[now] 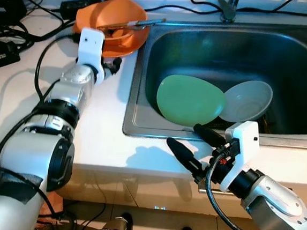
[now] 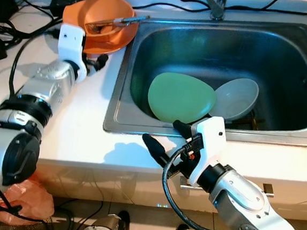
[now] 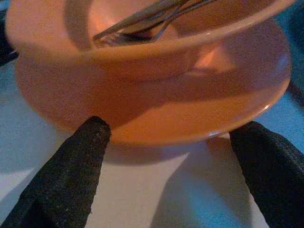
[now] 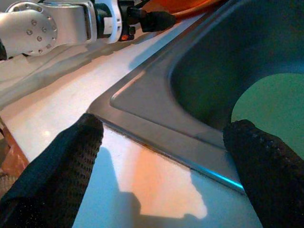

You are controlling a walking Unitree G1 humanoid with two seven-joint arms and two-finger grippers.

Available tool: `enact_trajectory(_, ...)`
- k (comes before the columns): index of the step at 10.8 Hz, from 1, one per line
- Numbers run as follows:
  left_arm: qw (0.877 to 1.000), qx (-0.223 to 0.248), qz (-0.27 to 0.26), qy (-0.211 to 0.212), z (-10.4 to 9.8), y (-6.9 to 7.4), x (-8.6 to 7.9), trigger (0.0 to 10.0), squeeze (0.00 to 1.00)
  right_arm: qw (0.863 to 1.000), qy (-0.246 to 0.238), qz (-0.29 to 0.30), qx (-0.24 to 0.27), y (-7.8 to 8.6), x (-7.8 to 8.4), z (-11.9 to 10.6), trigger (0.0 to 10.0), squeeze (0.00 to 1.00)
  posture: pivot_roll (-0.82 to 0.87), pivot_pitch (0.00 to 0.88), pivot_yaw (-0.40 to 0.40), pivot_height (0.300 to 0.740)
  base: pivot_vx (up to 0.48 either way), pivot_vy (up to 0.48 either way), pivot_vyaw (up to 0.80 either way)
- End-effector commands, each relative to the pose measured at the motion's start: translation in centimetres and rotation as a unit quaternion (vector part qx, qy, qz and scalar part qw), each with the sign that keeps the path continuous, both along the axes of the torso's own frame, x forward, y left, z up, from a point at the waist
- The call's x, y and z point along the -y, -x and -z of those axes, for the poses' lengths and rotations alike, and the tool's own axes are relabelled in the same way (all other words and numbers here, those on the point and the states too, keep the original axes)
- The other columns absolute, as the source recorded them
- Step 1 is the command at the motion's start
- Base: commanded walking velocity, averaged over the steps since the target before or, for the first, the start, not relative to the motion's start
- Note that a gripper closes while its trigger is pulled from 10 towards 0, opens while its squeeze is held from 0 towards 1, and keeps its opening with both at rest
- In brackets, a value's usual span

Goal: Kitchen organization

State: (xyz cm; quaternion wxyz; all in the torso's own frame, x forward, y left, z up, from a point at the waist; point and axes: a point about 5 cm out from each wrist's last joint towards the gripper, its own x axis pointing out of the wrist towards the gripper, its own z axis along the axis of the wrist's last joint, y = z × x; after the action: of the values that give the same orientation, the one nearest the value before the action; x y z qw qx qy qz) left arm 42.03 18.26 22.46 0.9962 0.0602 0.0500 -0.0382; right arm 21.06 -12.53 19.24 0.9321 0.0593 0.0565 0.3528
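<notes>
Left eye view: a steel sink (image 1: 139, 92) takes up the upper right. Inside it a green plate (image 1: 189, 100) lies near the front wall, and a grey bowl (image 1: 246, 100) sits tilted at its 3 o'clock, touching it. At 10 o'clock from the sink, on the white counter (image 1: 103, 137), stands an orange bowl (image 1: 106, 15) on an orange plate (image 1: 125, 43), with cutlery (image 1: 130, 23) lying across the bowl and reaching over the sink's rim. The left arm stretches up the counter, and the left gripper (image 1: 112, 67) sits at the plate's 6 o'clock edge. Black cables (image 1: 21, 33) trail at the far left. The right gripper (image 1: 196, 147) hangs over the counter's front lip at 6 o'clock from the green plate, fingers spread.

Right eye view: the same layout, with a faucet base (image 2: 216, 7) at 12 o'clock of the sink and an orange bag (image 2: 25, 198) on the floor at lower left.

Left wrist view: the two black fingers (image 3: 71, 171) stand wide apart, just short of the orange plate's rim, gripping nothing. The bowl sits on the plate with the cutlery inside.

Right wrist view: the fingers (image 4: 61, 166) are spread over the sink's near corner, with the green plate at 3 o'clock and the left arm (image 4: 47, 28) at 11 o'clock.
</notes>
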Motion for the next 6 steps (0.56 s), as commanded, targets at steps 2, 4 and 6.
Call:
enact_trajectory(2,1.000,0.022,0.004,-0.002,-1.30,-0.20,-0.14,10.0,0.00,1.000,0.002,-0.008,0.005,0.31,-0.35,-0.27,10.0,0.00,-0.04,0.221,0.113,0.740,0.000,0.000,0.00)
enact_trajectory(4,0.998,0.023,0.055,-0.018,-1.82,-0.28,0.77,10.0,0.00,1.000,0.003,-0.011,0.006,0.25,-0.41,-0.27,10.0,0.00,-0.04,0.221,0.117,0.740,0.000,0.000,0.00)
enact_trajectory(6,0.998,0.021,0.057,-0.016,-2.05,-0.33,0.76,10.0,0.00,1.000,0.003,-0.010,0.008,0.10,-0.41,-0.24,10.0,0.00,-0.04,0.220,0.117,0.740,0.000,0.000,0.00)
